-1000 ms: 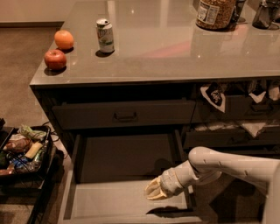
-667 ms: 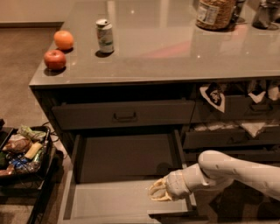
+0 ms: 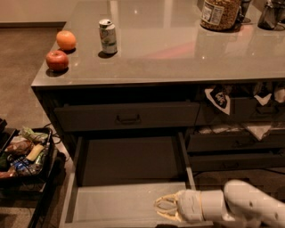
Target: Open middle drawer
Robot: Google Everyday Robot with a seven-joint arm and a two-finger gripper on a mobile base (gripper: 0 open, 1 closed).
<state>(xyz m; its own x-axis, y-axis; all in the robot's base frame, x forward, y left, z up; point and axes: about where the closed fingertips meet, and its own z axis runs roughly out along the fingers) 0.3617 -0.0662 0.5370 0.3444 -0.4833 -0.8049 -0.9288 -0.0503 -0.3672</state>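
Note:
The middle drawer (image 3: pixel 116 201) stands pulled far out below the closed top drawer (image 3: pixel 127 116). Its shallow pale grey floor shows, and its front edge runs along the bottom of the view. My gripper (image 3: pixel 164 209) reaches in from the lower right on a white arm (image 3: pixel 242 205). It hovers low over the front right part of the drawer's floor, close to the front edge. The drawer's handle is hidden.
On the countertop (image 3: pixel 178 49) stand an apple (image 3: pixel 57 60), an orange (image 3: pixel 66 40), a can (image 3: pixel 108 36) and a jar (image 3: pixel 219 13). Narrower drawers (image 3: pixel 236 142) with cloth hanging out are on the right. A black bin of clutter (image 3: pixel 24 153) sits on the floor at left.
The gripper has moved up and toward the camera, slightly right. The middle drawer has not come out further.

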